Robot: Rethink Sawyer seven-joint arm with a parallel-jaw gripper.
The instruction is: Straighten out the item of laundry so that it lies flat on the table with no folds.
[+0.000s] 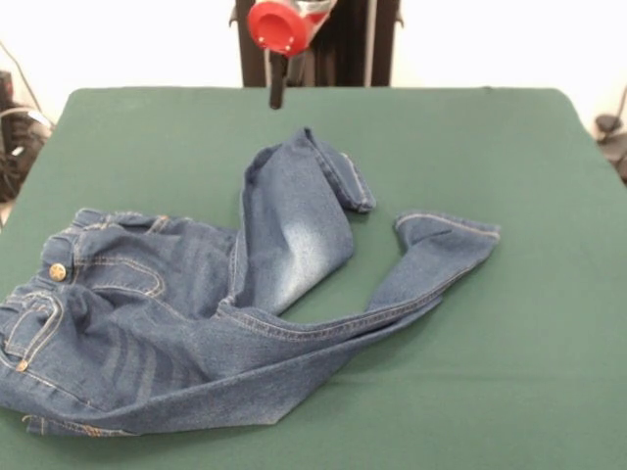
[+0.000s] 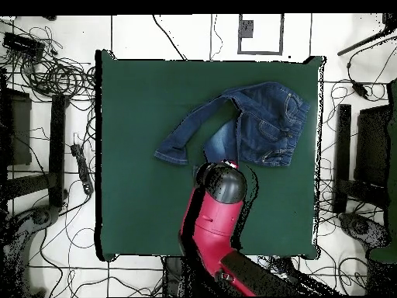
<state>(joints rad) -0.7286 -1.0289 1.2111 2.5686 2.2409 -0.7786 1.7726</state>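
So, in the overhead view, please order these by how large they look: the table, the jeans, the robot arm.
1. The table, by far the largest.
2-3. The jeans and the robot arm look similar; the arm is nearer the camera, so I leave them unranked.

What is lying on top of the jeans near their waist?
Nothing; one leg of the jeans is bent beside the seat, away from the waistband, with its cuff on the table.
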